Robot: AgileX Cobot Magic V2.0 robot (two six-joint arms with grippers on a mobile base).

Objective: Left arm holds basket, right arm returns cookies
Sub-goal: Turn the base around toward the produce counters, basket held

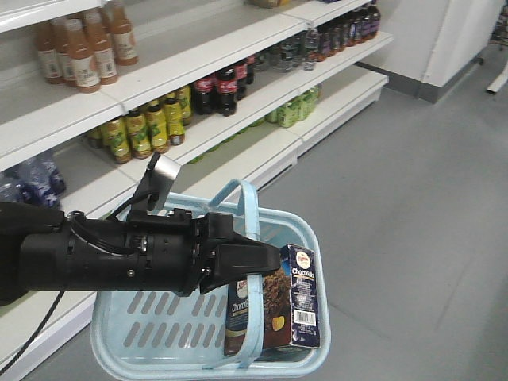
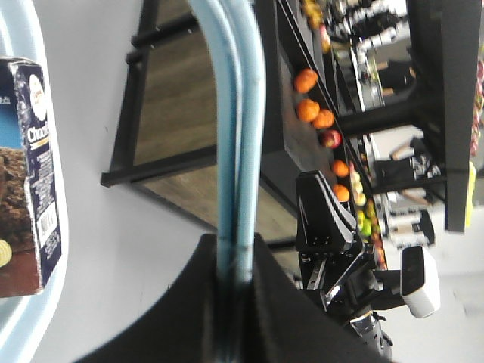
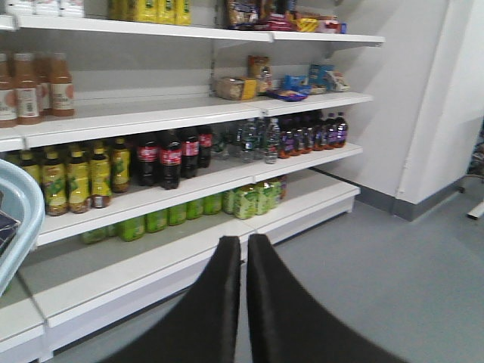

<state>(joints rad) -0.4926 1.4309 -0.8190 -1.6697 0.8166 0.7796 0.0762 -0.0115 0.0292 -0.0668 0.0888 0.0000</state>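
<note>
site: a shop aisle, white shelves (image 1: 262, 163) stocked with bottled drinks, grey floor (image 1: 413, 206) alongside.

holding step: in place. the left hand (image 1: 266, 258) is closed over both curved handles (image 2: 238, 113) of the basket (image 1: 159, 329), which hangs off the floor beside the lower shelves. the left wrist view shows the handles pinched together between its fingers (image 2: 181, 310), with no gap visible.

item: the cookies (image 1: 302, 298) are inside the basket, standing upright against its right end wall as the front view shows it, just past the handles, barcode side facing out. the box is untouched.

right hand (image 3: 246, 302): fingers drawn together with only a thin slit between them, holding nothing. its wrist view looks out on the shelves; only the basket's rim and a dark corner of the box show at the left edge, so it is judged to be beside the basket, not over it.

assessment: one part of two met. the return is not begun. outstanding, by judgement: open the right hand, reach into the basket, take the box, lift it clear of the handles, set it on a shelf. which shelf it belongs on cannot be told; packaged snacks (image 3: 242, 85) sit on an upper one.
</note>
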